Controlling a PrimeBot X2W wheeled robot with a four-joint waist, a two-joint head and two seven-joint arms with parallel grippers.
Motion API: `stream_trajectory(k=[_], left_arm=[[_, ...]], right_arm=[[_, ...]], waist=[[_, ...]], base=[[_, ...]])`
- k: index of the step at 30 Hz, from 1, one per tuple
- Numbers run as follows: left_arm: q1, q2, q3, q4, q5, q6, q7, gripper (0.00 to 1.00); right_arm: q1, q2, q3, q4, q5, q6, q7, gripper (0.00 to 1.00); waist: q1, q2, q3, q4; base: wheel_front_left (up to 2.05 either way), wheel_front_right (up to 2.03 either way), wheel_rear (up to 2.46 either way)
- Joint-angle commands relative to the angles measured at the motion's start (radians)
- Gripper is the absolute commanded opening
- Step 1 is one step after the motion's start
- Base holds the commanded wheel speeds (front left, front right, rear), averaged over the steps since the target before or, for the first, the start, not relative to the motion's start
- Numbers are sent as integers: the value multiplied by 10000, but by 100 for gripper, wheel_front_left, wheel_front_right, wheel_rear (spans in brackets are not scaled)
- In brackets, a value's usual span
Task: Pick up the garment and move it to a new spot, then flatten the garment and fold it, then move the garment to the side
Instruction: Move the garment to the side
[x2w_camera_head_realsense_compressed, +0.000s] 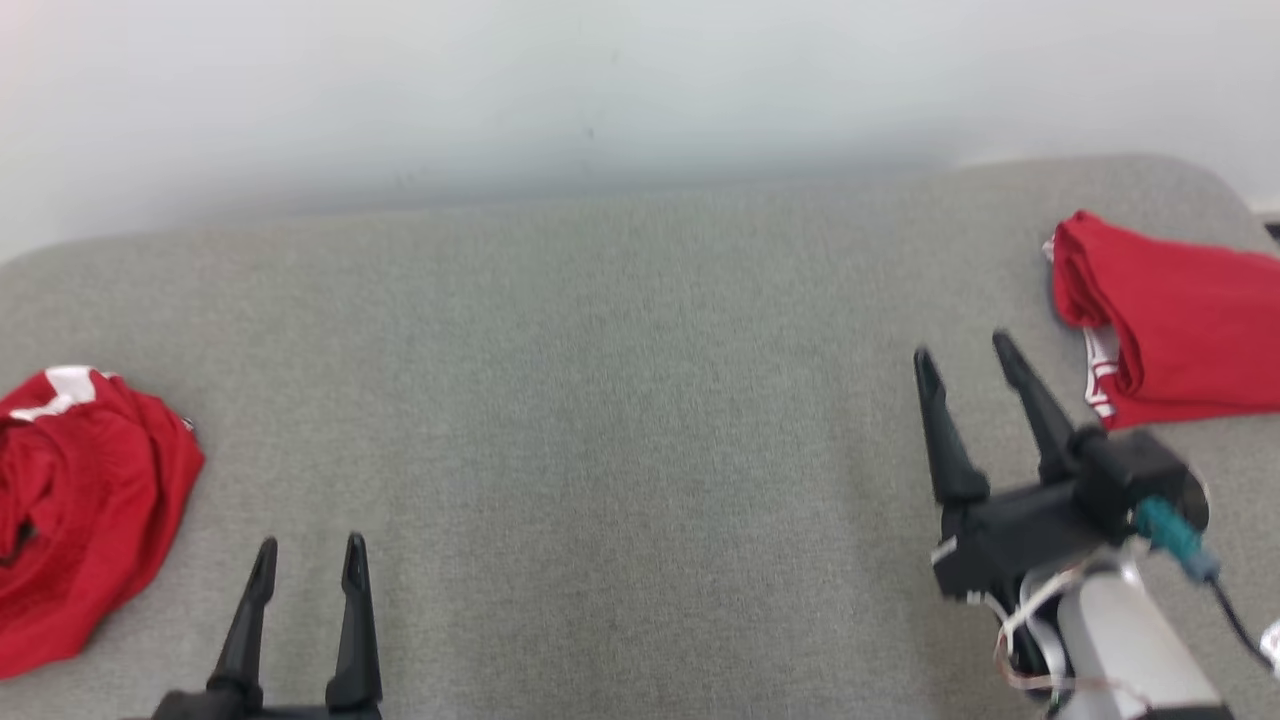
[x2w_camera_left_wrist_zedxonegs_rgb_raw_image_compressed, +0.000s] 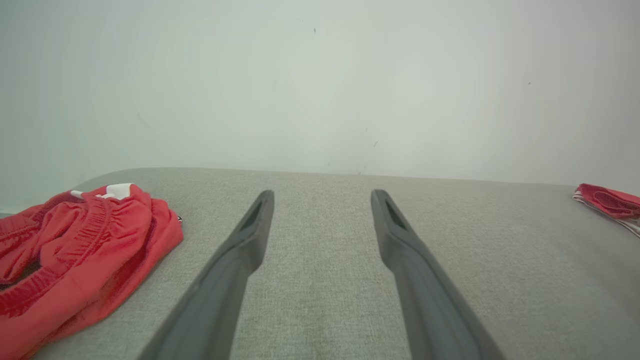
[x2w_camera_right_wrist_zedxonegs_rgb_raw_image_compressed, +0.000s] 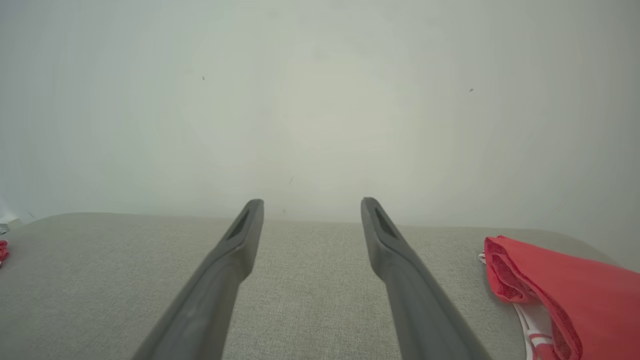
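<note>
Head view first: the left gripper (x2w_camera_head_realsense_compressed: 310, 545) sits low, its two long dark fingers spread wide, with bare weave showing between them. Off to its left, well apart, lies the crumpled red fabric garment with white trim (x2w_camera_head_realsense_compressed: 85, 500), heaped on the grey woven-fabric surface (x2w_camera_head_realsense_compressed: 620, 400). Across the way, the right gripper (x2w_camera_head_realsense_compressed: 962, 350) leans its fingers slightly left, jaws just as wide and gripping nothing. To the right of its fingertips and a little beyond them rests the folded red fabric garment with white striped trim (x2w_camera_head_realsense_compressed: 1180, 320), near but not touching. A pale plain wall (x2w_camera_head_realsense_compressed: 600, 90) stands beyond both grippers.

Now the left wrist view: the left gripper (x2w_camera_left_wrist_zedxonegs_rgb_raw_image_compressed: 322, 195) points at the wall, fingers far apart over the grey surface. The crumpled red garment (x2w_camera_left_wrist_zedxonegs_rgb_raw_image_compressed: 85, 250) bunches up to the left of the left finger, close but clear of it, with a gathered waistband showing. Far to the right, the folded garment (x2w_camera_left_wrist_zedxonegs_rgb_raw_image_compressed: 610, 202) lies flat.

Right wrist view: the right gripper (x2w_camera_right_wrist_zedxonegs_rgb_raw_image_compressed: 312, 202) is wide open too. The folded garment (x2w_camera_right_wrist_zedxonegs_rgb_raw_image_compressed: 575, 290) lies just right of the right finger, apart from it. A red scrap sits far to the left, too small to make out.
</note>
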Motion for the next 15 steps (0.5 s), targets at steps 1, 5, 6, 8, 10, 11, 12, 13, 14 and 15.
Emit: stream_trajectory(k=[1,5,6,8,10,11,12,13,14,15], left_arm=[[381,-21,48,-132,135,-93,-51,100],[882,-59,133,-447,244,-242,-50,100],[1003,-70,153,-503,272,-295,-50,100],[1207,-93,183,-611,292,-373,-50,100],[1412,-106,168,-671,322,-475,-50,100],[1495,-106,168,-695,371,-503,-50,100],[1592,-110,164,-701,408,-558,-50,100],[1669,-116,183,-699,392,-580,-50,100],[1748,-122,203,-691,359,-566,-50,100],[1815,-128,214,-671,338,-575,-50,100]], right_arm=[[500,120,-72,-246,-188,-7,-11,100],[1403,269,-248,-834,-503,-7,-9,100],[1592,328,-342,-1016,-534,-7,-11,100],[1978,362,-418,-1248,-673,-7,-11,100],[2343,425,-619,-1462,-807,-7,-11,100],[2556,493,-722,-1581,-843,-7,-11,100],[2779,547,-807,-1676,-870,-7,-11,100],[2990,569,-858,-1747,-899,-7,-11,100],[3201,604,-901,-1807,-878,-7,-11,100],[3417,617,-907,-1863,-863,-7,-9,100]], waist=[[2,1,-751,176],[2,1,-1161,188],[2,1,-1225,171],[2,1,-1346,126],[2,1,-1490,80],[2,1,-1565,66],[2,1,-1637,51],[2,1,-1704,40],[2,1,-1766,35],[2,1,-1816,32]], base=[[0,0,0],[0,0,0],[0,0,0],[0,0,0],[0,0,0],[0,0,0],[0,0,0],[0,0,0],[0,0,0],[0,0,0]])
